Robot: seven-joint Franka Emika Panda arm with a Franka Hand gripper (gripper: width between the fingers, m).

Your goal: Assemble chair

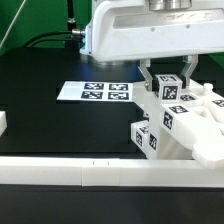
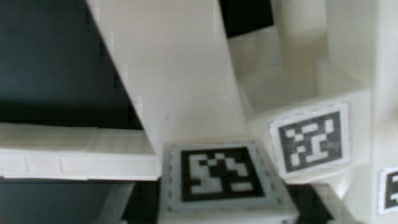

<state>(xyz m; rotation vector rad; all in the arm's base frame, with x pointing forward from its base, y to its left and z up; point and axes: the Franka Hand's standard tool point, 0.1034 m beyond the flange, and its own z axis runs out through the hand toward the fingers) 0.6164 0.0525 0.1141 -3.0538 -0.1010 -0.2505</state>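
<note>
Gripper [image 1: 168, 82] straddles chair part [image 1: 170, 92].

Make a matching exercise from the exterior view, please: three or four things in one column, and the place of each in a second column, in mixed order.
Things:
1. marker board
2. gripper
3. border rail
4. chair parts

Places:
A. along the front edge of the table
B. flat on the black table, toward the exterior view's left of the parts
C. piled at the exterior view's right
D. above the pile, fingers down around a tagged block

Pairs: 1-B, 2-D, 3-A, 4-C
</note>
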